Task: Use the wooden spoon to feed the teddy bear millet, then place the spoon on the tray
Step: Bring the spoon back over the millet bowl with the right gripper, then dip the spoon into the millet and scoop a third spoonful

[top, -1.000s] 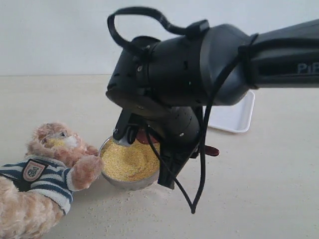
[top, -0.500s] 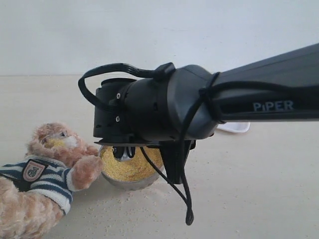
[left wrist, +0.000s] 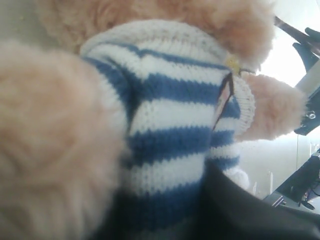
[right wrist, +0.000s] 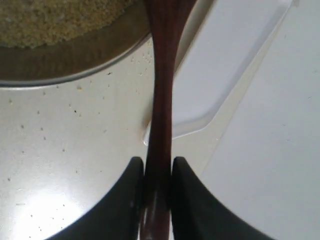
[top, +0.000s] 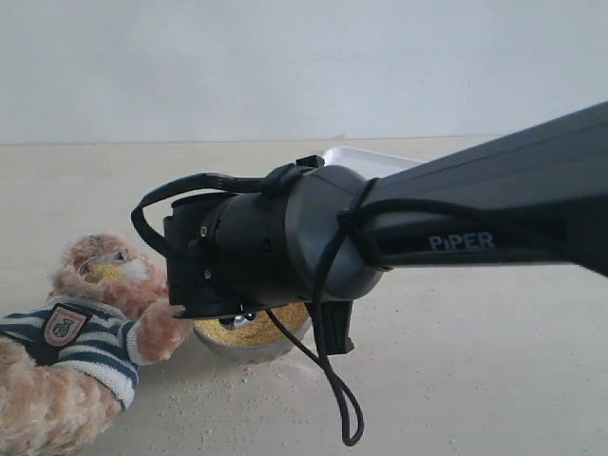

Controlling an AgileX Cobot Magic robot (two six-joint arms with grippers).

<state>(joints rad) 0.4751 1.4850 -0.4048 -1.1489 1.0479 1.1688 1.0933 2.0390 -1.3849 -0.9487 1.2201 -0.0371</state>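
Observation:
The teddy bear (top: pixel 85 323) lies at the lower left in its striped shirt, one paw against the steel bowl (top: pixel 249 344) of millet (top: pixel 256 327). My right arm's wrist (top: pixel 256 252) hangs over the bowl and hides the fingers there. In the right wrist view my right gripper (right wrist: pixel 157 167) is shut on the wooden spoon (right wrist: pixel 161 75), whose handle runs out past the bowl rim (right wrist: pixel 75 60) and millet (right wrist: pixel 55 20); its scoop end is cut off. The tray (right wrist: pixel 225 65) lies beside the bowl. The left wrist view is filled by the bear's shirt (left wrist: pixel 170 115); a dark finger (left wrist: pixel 240 210) shows.
Loose grains (top: pixel 237 389) are scattered on the beige table in front of the bowl. A corner of the white tray (top: pixel 366 157) shows behind the right arm. A black cable loop (top: pixel 337 408) dangles from the arm near the table.
My right arm has swung left and lower over the bowl toward the bear, now covering most of the millet. The bear and bowl have not moved.

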